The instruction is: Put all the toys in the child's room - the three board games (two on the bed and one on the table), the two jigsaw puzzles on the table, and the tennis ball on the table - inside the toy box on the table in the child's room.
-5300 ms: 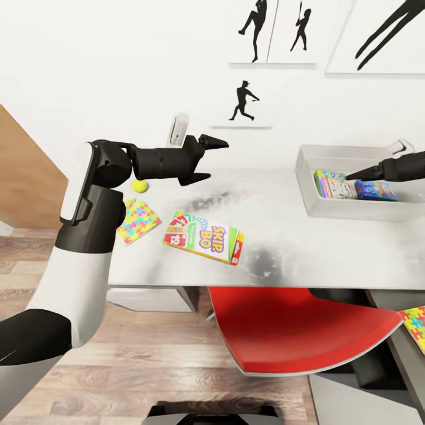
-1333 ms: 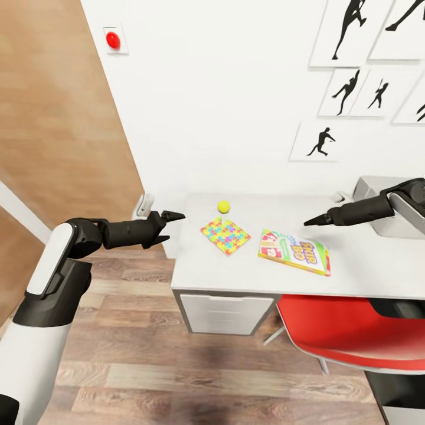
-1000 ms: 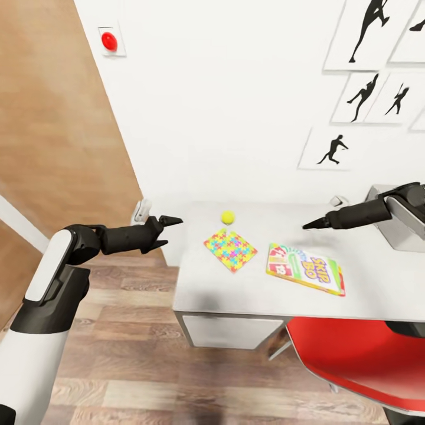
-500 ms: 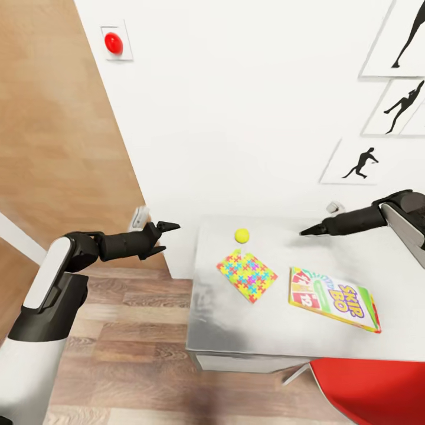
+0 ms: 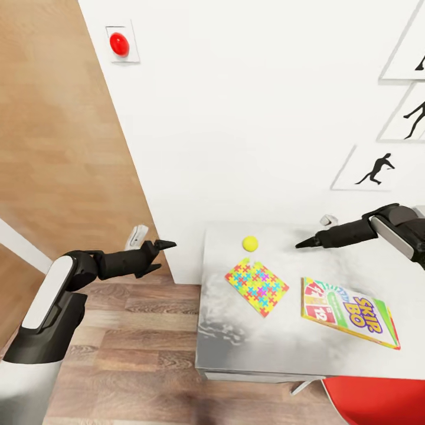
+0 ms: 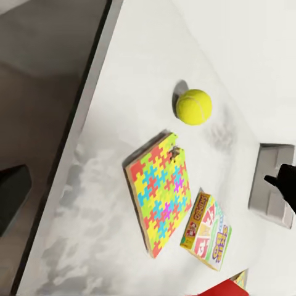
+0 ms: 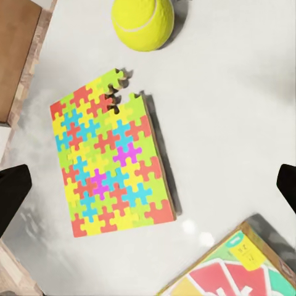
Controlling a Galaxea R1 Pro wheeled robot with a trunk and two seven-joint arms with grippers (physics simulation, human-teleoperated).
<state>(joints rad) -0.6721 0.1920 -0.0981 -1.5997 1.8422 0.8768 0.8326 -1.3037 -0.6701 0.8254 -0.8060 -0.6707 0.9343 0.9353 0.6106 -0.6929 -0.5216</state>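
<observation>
A tennis ball (image 5: 250, 243) is sitting near the back of the grey table (image 5: 265, 342). Just in front of it a multicoloured jigsaw puzzle (image 5: 257, 285) is lying flat. Beside that is lying a card game box (image 5: 349, 311) reading "SKIP BO". The left gripper (image 5: 157, 255) is hovering off the table's edge, fingers apart, holding nothing. The right gripper (image 5: 307, 242) is hanging above the tabletop, empty; its fingers (image 7: 12, 191) are showing spread wide in the right wrist view.

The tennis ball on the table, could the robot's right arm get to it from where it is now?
Probably yes. The right gripper hangs over the table beside the tennis ball, with bare tabletop between them. The jigsaw puzzle lies nearer the robot, out of that path.
</observation>
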